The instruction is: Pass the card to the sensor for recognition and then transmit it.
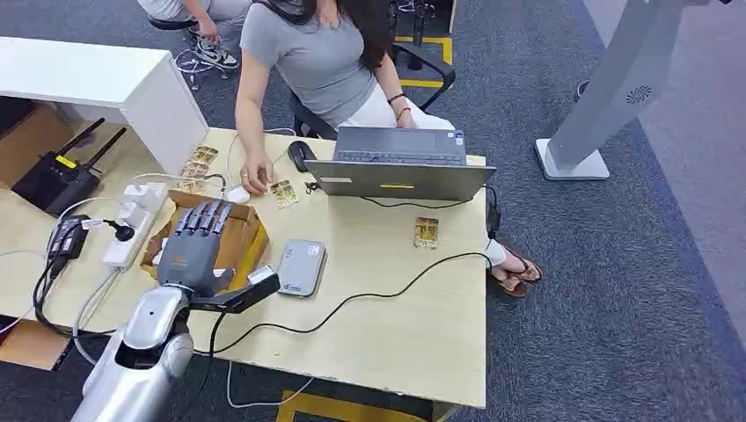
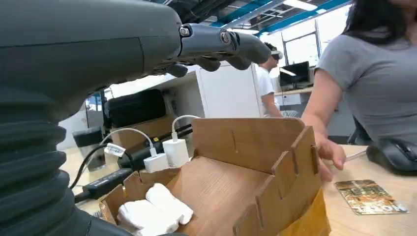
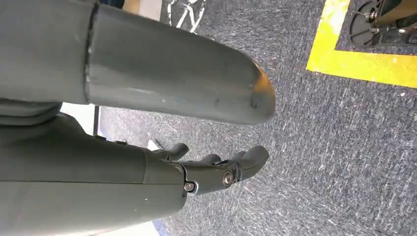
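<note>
open laptop [image 1: 400, 167], black mouse [image 1: 301, 154], white power strip [image 1: 132, 224], seated person [image 1: 317, 53]

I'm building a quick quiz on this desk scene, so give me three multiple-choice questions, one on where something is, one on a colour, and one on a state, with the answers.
1. Where does the left hand hover?
A. over the wooden tray
B. over the laptop
C. over the floor

2. What colour is the card reader?
A. red
B. silver-grey
C. green

3. What is the left hand holding?
A. a card
B. a cable
C. nothing

Answers: 1 A, the head view shows its fingers spread above the tray. 2 B, its casing is pale grey on the table. 3 C, the fingers are apart and empty; one card lies beside the laptop.
</note>
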